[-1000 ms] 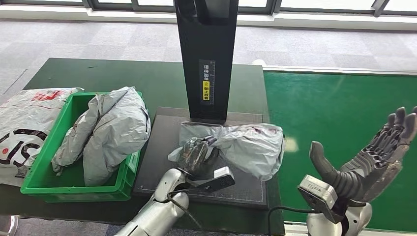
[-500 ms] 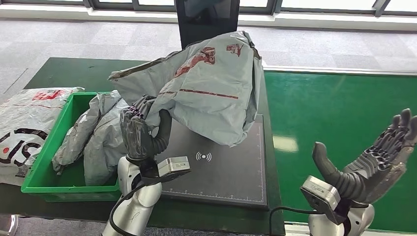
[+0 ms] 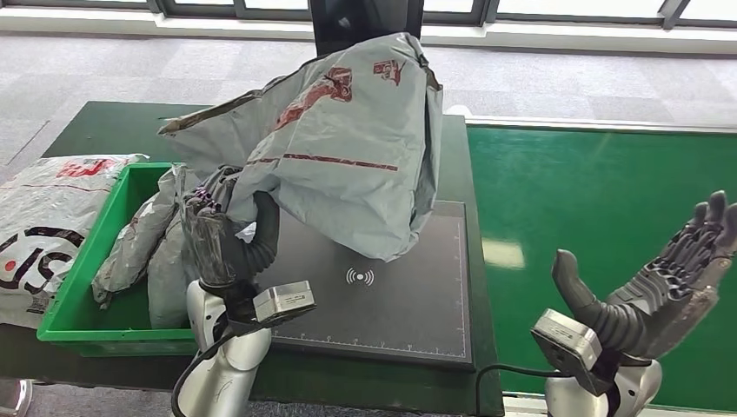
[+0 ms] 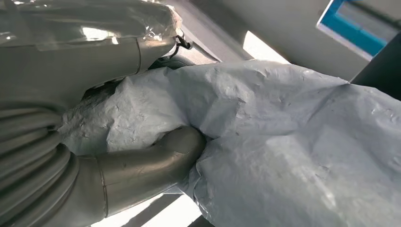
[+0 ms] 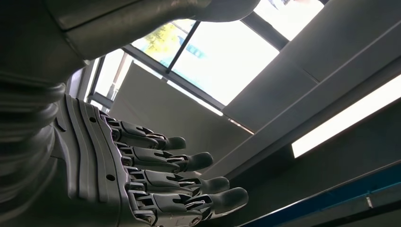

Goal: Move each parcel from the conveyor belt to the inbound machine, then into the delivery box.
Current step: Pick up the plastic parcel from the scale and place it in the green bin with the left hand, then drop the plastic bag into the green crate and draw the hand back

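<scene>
Fingers of left hand (image 3: 228, 245) clutch grey parcel (image 3: 348, 148), red print unreadable; right hand (image 3: 665, 282) spread, empty.

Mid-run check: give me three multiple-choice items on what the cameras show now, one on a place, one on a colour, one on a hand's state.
1. Where is the grey parcel that the left hand grips?
A. lifted over the scan pad
B. flat on the belt
C. on the floor

2. What colour is the bin?
A. blue
B. green
C. red

3. How is the right hand?
A. holding a parcel
B. curled shut
C. open, holding nothing

Answers:
1 A: the parcel hangs in the air above the pad.
2 B: its walls are bright green.
3 C: the fingers are spread, the palm bare.
</scene>
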